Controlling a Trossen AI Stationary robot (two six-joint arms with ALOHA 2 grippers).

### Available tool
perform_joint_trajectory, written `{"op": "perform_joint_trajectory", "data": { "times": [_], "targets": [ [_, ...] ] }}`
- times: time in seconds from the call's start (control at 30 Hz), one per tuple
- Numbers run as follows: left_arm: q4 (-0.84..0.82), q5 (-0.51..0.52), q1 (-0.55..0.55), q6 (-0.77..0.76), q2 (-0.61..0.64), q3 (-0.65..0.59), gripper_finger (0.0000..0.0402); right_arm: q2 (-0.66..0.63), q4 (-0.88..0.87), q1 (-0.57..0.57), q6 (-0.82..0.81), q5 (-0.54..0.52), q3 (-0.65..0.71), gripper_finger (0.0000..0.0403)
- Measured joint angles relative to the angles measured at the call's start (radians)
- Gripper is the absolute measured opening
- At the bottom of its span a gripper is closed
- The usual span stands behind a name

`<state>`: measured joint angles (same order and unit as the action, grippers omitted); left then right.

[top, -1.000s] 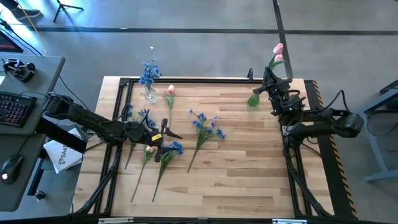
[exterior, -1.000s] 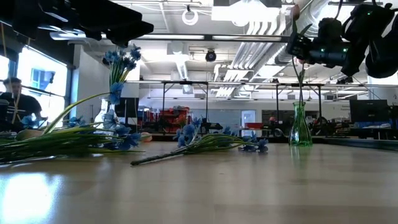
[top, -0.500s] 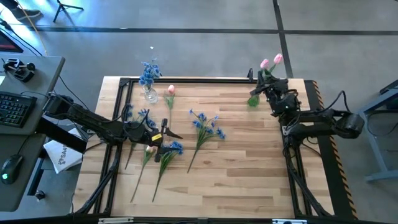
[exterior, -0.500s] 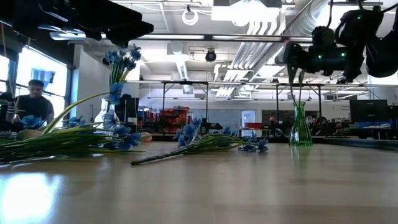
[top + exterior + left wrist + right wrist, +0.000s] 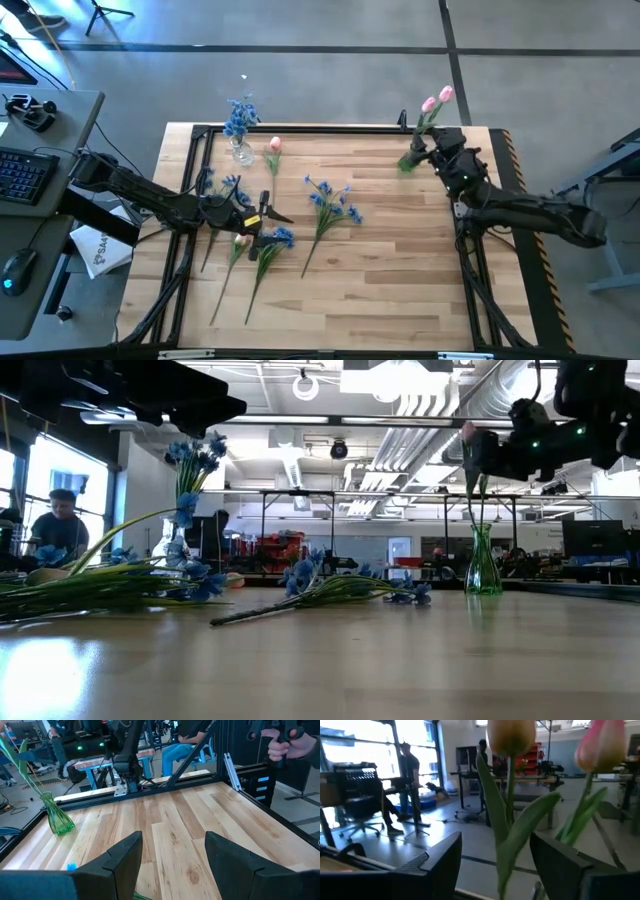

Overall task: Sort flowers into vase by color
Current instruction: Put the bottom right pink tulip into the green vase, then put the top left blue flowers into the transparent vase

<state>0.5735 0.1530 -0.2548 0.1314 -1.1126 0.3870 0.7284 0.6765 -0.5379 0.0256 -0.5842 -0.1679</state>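
Right gripper (image 5: 432, 150) is seen spread open, empty; two pink tulips (image 5: 436, 98) on green stems are stood in the green vase (image 5: 409, 160) just beside it.

Bare table (image 5: 400, 260) between scattered flowers (image 5: 325, 205) and right rail.

Green vase (image 5: 408, 160) partly under the right tool (image 5: 432, 148); tulip heads (image 5: 511, 735) cropped.

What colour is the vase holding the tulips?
Green glass vase; pink tulips stand in it. The low view shows it best.
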Motion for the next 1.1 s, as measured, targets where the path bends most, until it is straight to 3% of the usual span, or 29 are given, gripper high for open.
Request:
{"op": "perform_joint_trajectory", "data": {
  "times": [0.1, 0.23, 0.4, 0.57, 0.9, 1.0, 1.1],
  "targets": [
    [0.0, 0.0, 0.0, 0.001, 0.0, 0.0, 0.0204, -0.092, -0.261, 0.03, -0.008, -0.056, -0.069, 0.0232],
    [0.0, 0.017, 0.0, 0.001, 0.0, 0.0, 0.0204, -0.135, -0.686, 0.058, -0.133, -0.065, -0.228, 0.0232],
    [0.0, 0.063, 0.0, 0.001, 0.0, 0.0, 0.0204, -0.103, -0.963, 0.115, -0.32, 0.064, -0.365, 0.0232],
    [-0.001, 0.092, 0.0, 0.0, 0.0, 0.0, 0.0204, -0.035, -0.981, 0.243, -0.47, 0.176, -0.34, 0.0232],
    [-0.026, 0.24, 0.0, -0.09, 0.0, 0.002, 0.0204, 0.263, -0.749, 0.596, -0.681, 0.112, -0.241, 0.0232],
    [-0.148, 0.319, 0.014, -0.176, 0.0, 0.044, 0.0204, 0.345, -0.628, 0.653, -0.636, 0.121, -0.245, 0.0232],
    [-0.388, 0.335, 0.054, -0.318, 0.0, 0.13, 0.0204, 0.393, -0.548, 0.677, -0.53, 0.173, -0.268, 0.0232]
  ]
}}
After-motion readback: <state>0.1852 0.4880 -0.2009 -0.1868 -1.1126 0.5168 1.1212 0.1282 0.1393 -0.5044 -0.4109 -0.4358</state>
